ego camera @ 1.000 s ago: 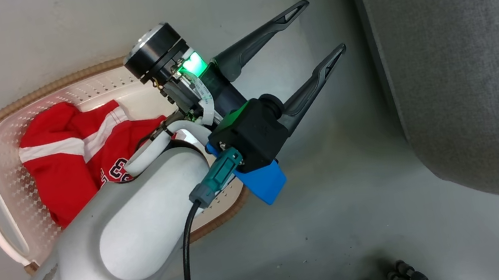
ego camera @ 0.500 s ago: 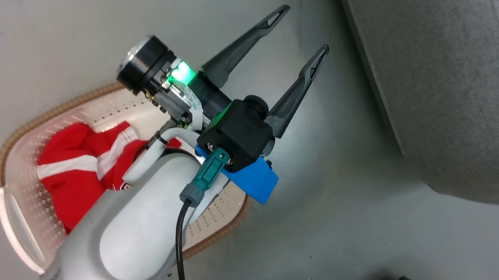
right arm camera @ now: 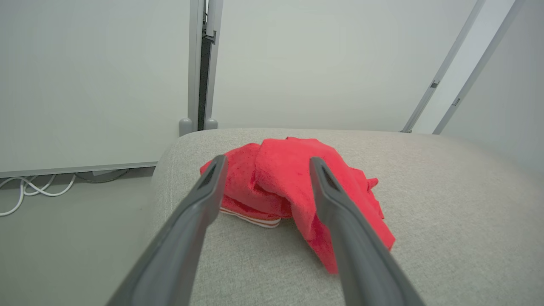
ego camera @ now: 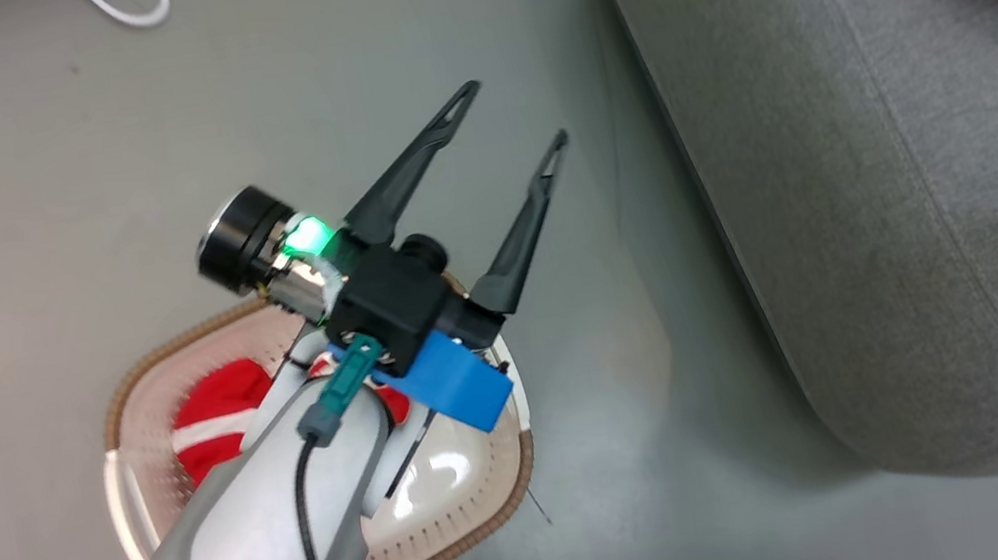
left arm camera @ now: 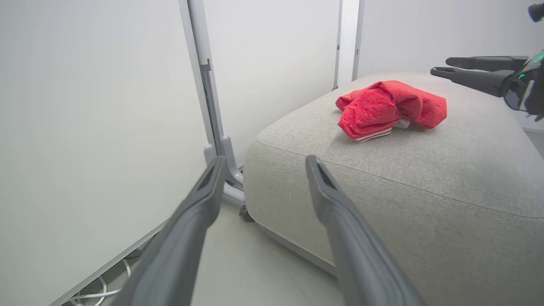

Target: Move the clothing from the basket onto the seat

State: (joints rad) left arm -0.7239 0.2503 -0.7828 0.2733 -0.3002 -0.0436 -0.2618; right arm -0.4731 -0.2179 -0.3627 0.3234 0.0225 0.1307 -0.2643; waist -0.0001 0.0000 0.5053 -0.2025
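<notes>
On the seat [right arm camera: 425, 212] lies one red garment [right arm camera: 293, 178]; left tool [ego camera: 513, 113], right tool [right arm camera: 267, 159] agape, empty; next, probably: grasp clothing [ego camera: 217, 413] left in basket [ego camera: 462, 542].

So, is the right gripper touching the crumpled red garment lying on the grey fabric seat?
Apart. In the left wrist view the right gripper hangs open beside the red garment, grey seat showing between them.

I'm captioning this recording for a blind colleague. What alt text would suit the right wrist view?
A crumpled red garment with white striped trim lies on the grey upholstered seat, seen between the open jaws of the right gripper, which hold nothing. Behind stand pale wall panels, with white cables on the floor at left.
</notes>
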